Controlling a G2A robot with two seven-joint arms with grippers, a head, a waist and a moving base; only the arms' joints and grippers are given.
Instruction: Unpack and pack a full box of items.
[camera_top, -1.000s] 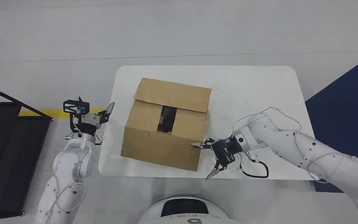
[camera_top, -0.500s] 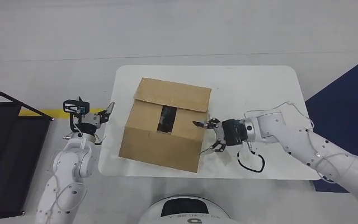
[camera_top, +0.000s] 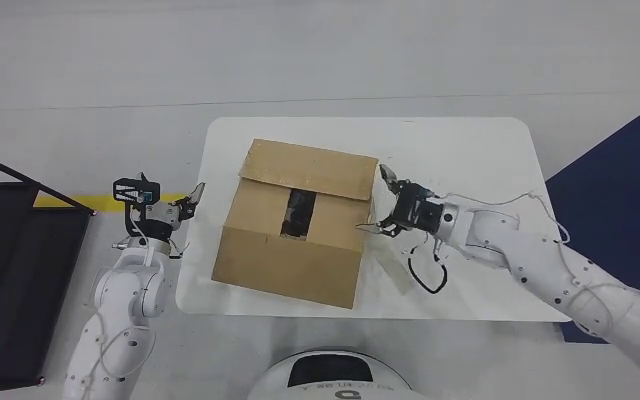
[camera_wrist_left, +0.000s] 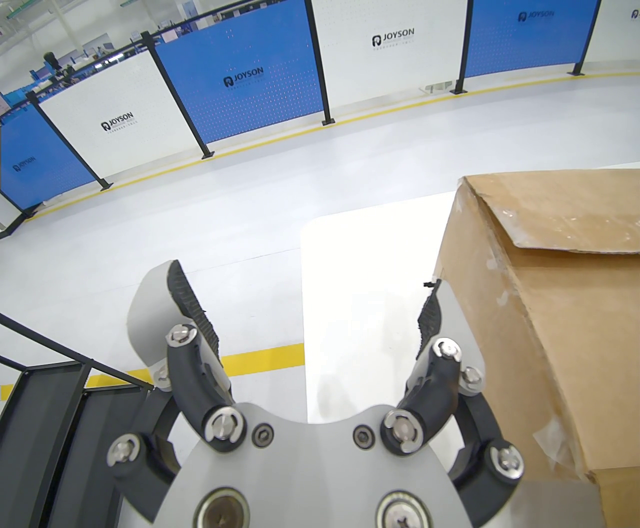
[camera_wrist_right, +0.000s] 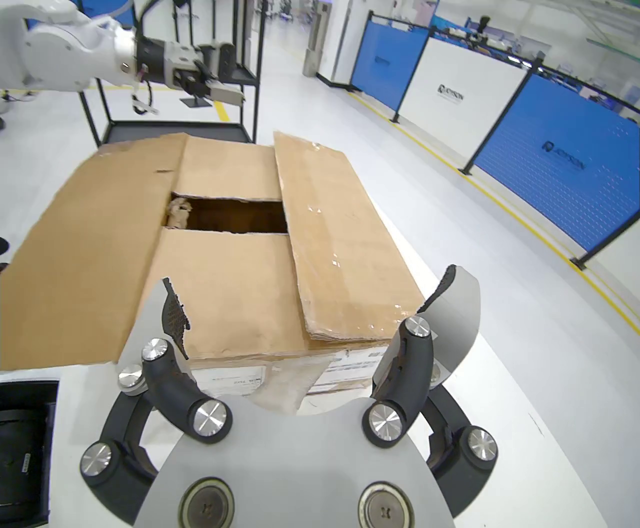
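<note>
**Inspector:** Count, please.

**Recorder:** One cardboard box (camera_top: 295, 235), one table (camera_top: 450, 150), two grippers. The box sits skewed on the table's left half, close to the edge nearest the robot.

**Inspector:** Condition of the box?

**Recorder:** Brown corrugated board, with three top flaps folded in and the one nearest the robot open outward. They leave one rectangular gap (camera_wrist_right: 235, 216) at the centre, and crumpled brown paper (camera_wrist_right: 175, 210) shows at one end of it. There are glossy tape remnants on one flap and a white label (camera_wrist_right: 235, 375) on the side wall facing the right arm.

**Inspector:** Table?

**Recorder:** White, smooth, with rounded corners.

**Inspector:** End effectors?

**Recorder:** The right gripper (camera_top: 372, 200) is just beside the box's right wall at its upper edge, its two fingers spread wide and holding nothing. The left gripper (camera_wrist_left: 302, 285) hangs off the table's left edge, near the box's left wall but apart from it, equally wide and empty. Each has metal fingers with black ribbed pads (camera_wrist_left: 192, 305).
</note>
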